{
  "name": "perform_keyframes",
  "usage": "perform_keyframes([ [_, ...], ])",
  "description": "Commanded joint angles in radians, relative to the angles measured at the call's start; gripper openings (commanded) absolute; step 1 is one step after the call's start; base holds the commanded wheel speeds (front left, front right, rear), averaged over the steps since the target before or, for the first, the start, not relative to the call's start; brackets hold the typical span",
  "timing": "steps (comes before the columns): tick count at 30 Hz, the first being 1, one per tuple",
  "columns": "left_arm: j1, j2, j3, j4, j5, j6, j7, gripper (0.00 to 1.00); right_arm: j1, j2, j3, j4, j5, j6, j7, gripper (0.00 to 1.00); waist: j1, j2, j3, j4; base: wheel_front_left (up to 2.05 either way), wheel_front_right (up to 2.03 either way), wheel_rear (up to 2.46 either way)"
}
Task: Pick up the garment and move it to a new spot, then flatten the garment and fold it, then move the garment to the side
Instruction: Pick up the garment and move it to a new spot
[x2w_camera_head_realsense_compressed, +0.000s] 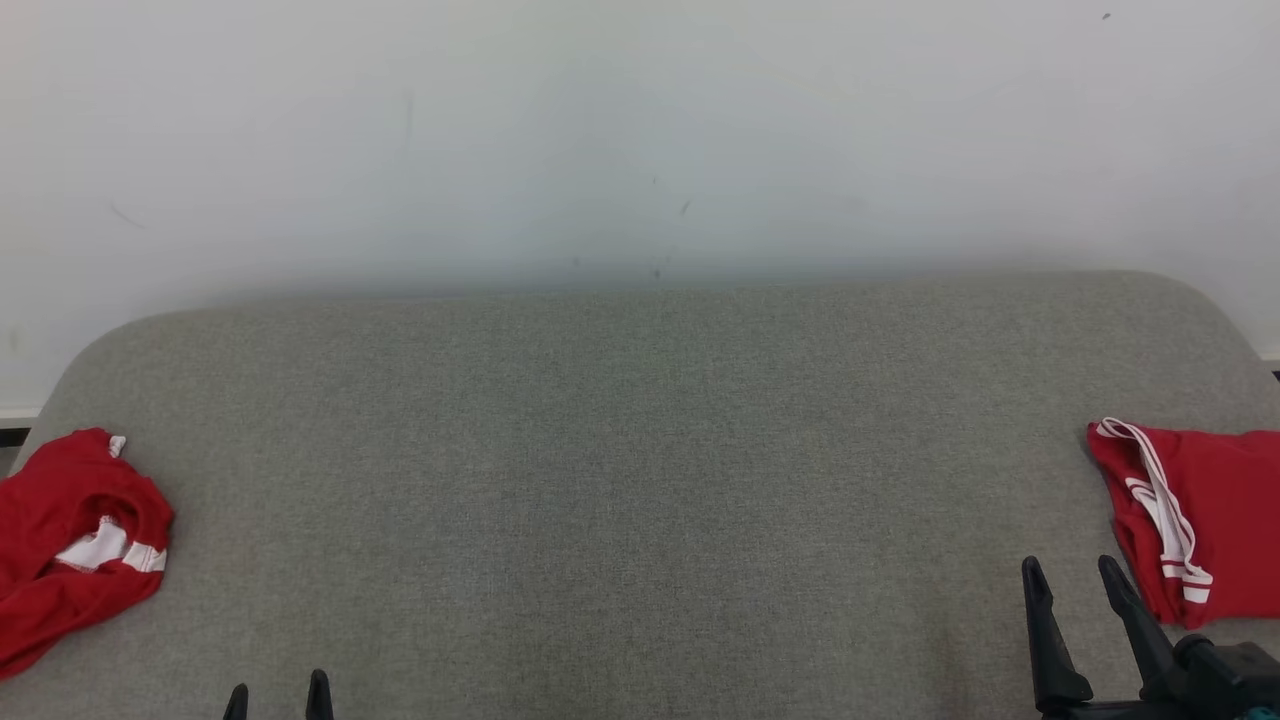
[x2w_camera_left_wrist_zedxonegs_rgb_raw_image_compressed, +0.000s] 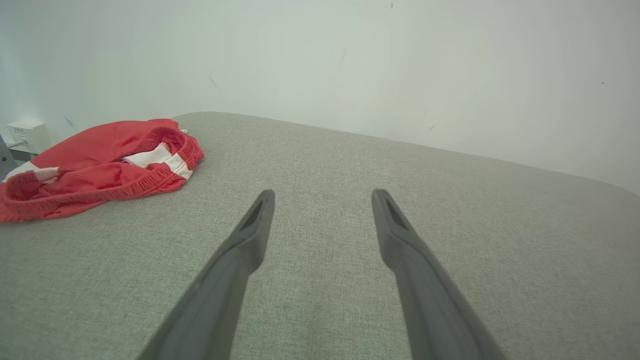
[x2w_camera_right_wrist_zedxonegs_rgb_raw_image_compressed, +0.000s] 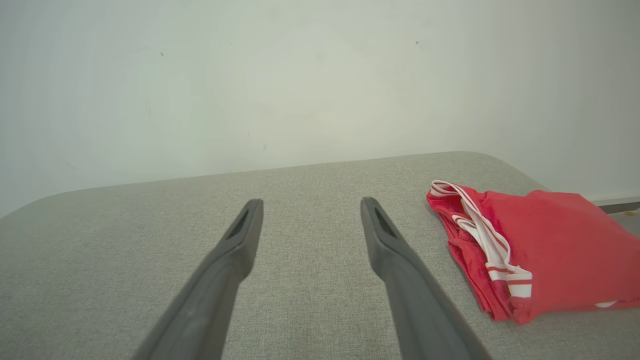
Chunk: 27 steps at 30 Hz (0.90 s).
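head view: crumpled red shorts (x2w_camera_head_realsense_compressed: 70, 545) wait at the left edge of the bench (x2w_camera_head_realsense_compressed: 640, 450); a folded red garment (x2w_camera_head_realsense_compressed: 1210, 520) sits right, likely already set aside. left wrist view: left gripper (x2w_camera_left_wrist_zedxonegs_rgb_raw_image_compressed: 324, 194) open, empty. right wrist view: right gripper (x2w_camera_right_wrist_zedxonegs_rgb_raw_image_compressed: 311, 201) likewise.

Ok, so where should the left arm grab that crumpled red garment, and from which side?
Grip the raised, gathered waistband edge of the crumpled red garment, probably coming from its table-centre side, where the open left end effector is. That ridge stands up off the grey table, so the fingers could likely pinch it.
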Motion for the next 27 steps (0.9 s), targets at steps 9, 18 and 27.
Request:
perform_keyframes([
  [9, -0.007, -0.002, -0.004, 0.003, 0.0, 0.002, -0.003, 1.0, 0.008, 0.0, -0.002, -0.004, -0.008, -0.003, 0.003, 1.0, 0.0, 0.0, -0.001, 0.022, 0.0, 0.0, 0.0],
  [18, -0.006, -0.001, 0.002, 0.004, 0.009, 0.002, -0.003, 1.0, 0.008, -0.008, 0.012, 0.005, 0.002, -0.003, -0.002, 1.0, 0.0, 0.0, -0.007, 0.13, 0.0, 0.0, 0.0],
  [27, 0.024, 0.015, 0.024, -0.001, 0.015, 0.002, -0.003, 1.0, -0.01, 0.005, 0.057, 0.022, 0.006, -0.003, -0.009, 1.0, 0.0, 0.0, -0.015, 0.287, 0.0, 0.0, 0.0],
])
